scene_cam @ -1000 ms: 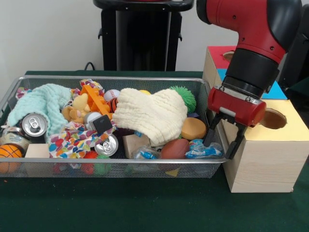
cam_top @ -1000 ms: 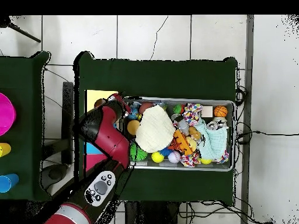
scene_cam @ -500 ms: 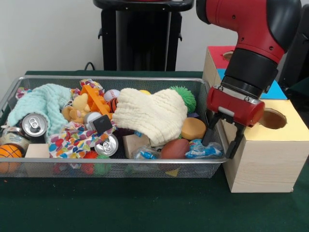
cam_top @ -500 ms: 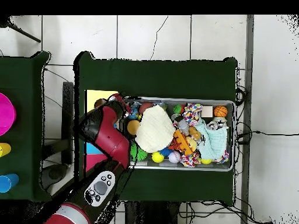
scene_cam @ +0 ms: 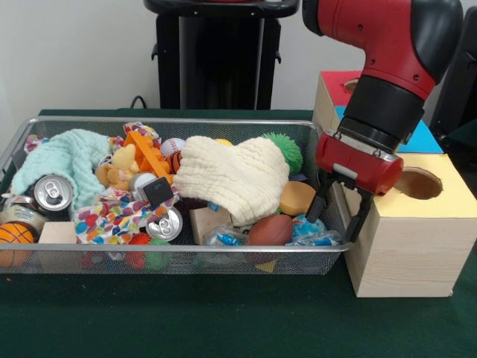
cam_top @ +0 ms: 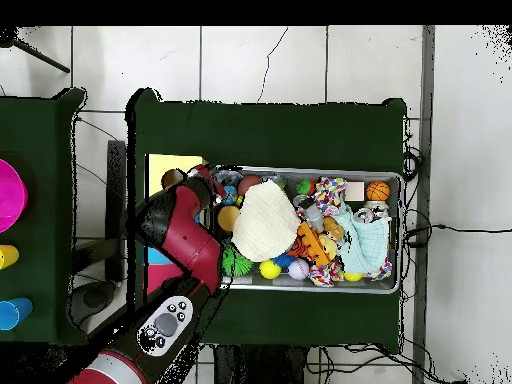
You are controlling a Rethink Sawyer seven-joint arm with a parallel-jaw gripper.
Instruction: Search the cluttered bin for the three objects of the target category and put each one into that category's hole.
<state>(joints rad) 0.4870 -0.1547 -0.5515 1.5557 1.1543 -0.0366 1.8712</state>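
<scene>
Right now the gripper (scene_cam: 337, 209), jaws spread and empty, is hanging at the frame's right over the bin (scene_cam: 179, 121) edge (beside the wooden box (scene_cam: 406, 242)); descending, a finger risks catching that wire rim.

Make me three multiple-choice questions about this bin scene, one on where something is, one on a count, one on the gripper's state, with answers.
1. Where is the gripper?
A. over the bin's can end
B. at the bin's end beside the box
C. above the red hole

2. How many cans show their tops in the bin?
A. none
B. two
C. five

3. How is the gripper?
A. open, holding nothing
B. shut on the cloth
C. shut on a can

Answers: 1 B, it hangs by the wire wall next to the wooden box. 2 B, one can lies by the teal cloth and another can near the middle. 3 A, its fingers stand apart with nothing between them; the cream cloth lies untouched.
</scene>
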